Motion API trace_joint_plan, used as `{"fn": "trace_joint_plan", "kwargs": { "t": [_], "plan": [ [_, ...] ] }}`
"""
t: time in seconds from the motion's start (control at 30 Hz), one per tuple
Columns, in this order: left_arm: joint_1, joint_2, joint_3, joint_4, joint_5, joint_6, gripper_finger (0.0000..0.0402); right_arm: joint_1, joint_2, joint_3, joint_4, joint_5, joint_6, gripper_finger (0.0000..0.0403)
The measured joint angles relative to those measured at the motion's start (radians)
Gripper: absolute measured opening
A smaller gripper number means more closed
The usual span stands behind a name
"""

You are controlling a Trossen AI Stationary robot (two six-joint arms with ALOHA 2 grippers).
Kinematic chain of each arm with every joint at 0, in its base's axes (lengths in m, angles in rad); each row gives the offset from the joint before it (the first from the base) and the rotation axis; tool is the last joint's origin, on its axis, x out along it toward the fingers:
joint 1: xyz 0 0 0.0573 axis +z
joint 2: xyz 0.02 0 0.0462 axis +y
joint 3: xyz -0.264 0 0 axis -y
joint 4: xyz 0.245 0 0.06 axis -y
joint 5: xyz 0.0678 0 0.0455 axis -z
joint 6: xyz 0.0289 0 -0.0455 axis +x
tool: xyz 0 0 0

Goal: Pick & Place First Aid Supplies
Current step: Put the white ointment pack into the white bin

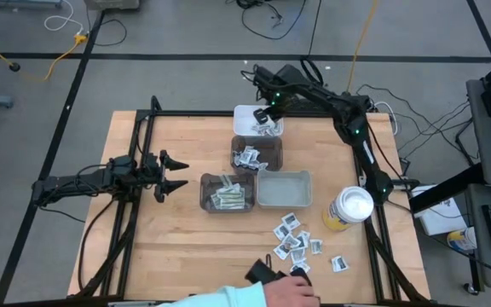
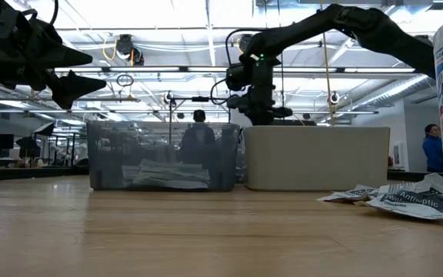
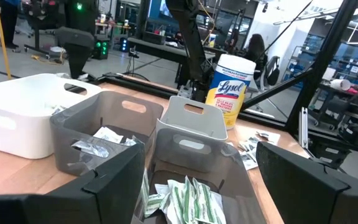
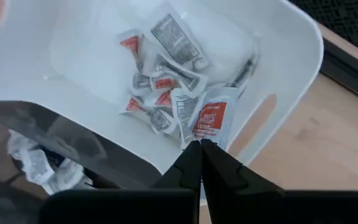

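Where 4 bins (image 1: 284, 189) cluster: 2 tools (image 1: 180, 174)

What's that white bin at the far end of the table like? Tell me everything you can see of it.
The white bin is a small rectangular tub of smooth, opaque plastic with rounded corners and a slot handle cut in its end wall. It sits upright on the wooden table, at the far end of a cluster of bins, right against a grey translucent bin. Inside lies a loose heap of small packets, white with red marks. The right gripper hangs over it, fingers shut.

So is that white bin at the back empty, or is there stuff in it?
Not empty. The white bin holds a small heap of packets, several marked red, on its floor. The right tool, shut, hangs above it.
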Motion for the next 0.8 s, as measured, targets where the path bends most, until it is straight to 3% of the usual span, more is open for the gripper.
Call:
{"fn": "trace_joint_plan", "kwargs": {
  "t": [0.17, 0.63, 0.8],
  "plan": [
    [0.000, 0.000, 0.000, 0.000, 0.000, 0.000, 0.0310, 0.003, 0.003, -0.007, 0.002, 0.004, -0.005, 0.0000],
    [0.000, 0.000, 0.000, 0.000, 0.000, 0.000, 0.0310, 0.037, 0.004, -0.220, 0.309, 0.005, -0.096, 0.0000],
    [0.000, 0.000, 0.000, 0.000, 0.000, 0.000, 0.0310, 0.040, 0.004, -0.233, 0.337, 0.012, -0.091, 0.0023]
  ]
}}
